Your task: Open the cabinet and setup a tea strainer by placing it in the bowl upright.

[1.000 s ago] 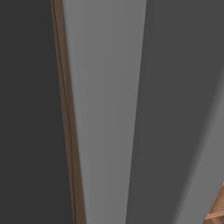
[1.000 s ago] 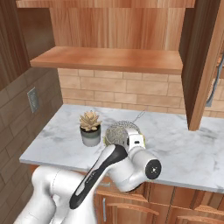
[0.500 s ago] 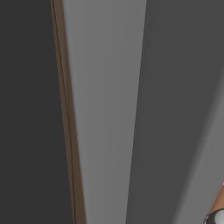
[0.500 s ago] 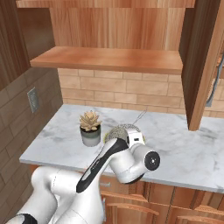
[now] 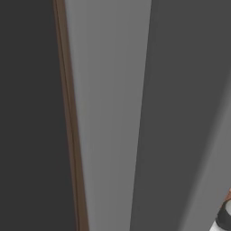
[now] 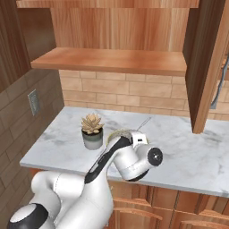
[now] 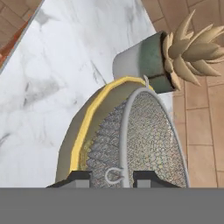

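Apparently unlabelled: tea strainer (image 7: 148, 144), bowl (image 7: 83, 131).

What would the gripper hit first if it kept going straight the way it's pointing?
Probably the tea strainer, whose rim runs up between the gripper fingertips, inside the bowl; depth is hard to judge.

bowl (image 6: 117, 134): mostly behind arm | strainer (image 7: 148, 140): near rim cut off

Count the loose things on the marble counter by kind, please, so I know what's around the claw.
Tea strainer: 1
Bowl: 1
Potted plant: 1
Total: 3
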Motion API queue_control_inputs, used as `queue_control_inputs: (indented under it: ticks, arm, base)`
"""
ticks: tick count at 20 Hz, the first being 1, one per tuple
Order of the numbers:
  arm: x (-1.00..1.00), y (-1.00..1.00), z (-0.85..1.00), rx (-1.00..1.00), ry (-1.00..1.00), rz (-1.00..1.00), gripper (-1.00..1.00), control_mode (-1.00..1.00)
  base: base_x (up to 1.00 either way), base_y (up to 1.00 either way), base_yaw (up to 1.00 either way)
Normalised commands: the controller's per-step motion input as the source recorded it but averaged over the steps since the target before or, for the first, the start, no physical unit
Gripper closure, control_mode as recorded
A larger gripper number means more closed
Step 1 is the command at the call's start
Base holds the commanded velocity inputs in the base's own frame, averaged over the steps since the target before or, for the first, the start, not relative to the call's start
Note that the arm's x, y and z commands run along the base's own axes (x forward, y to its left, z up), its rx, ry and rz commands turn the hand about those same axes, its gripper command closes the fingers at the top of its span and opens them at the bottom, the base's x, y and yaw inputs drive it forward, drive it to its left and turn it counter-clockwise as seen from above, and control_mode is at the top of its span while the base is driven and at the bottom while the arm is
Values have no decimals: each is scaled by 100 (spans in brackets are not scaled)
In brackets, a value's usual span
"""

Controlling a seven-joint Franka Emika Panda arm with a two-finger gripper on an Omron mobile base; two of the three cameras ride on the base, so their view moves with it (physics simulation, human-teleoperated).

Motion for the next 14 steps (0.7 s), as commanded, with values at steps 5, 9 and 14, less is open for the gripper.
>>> queue_control_inputs:
  ticks: [5, 9, 14]
  arm:
    - [23, 0, -22, 0, 13, 0, 100, -100]
    - [16, 1, -17, 0, 2, 0, 100, -100]
    - [0, 21, -13, -1, 0, 0, 100, -100]
  base:
    - [0, 0, 0]
    - [0, 0, 0]
    - [0, 0, 0]
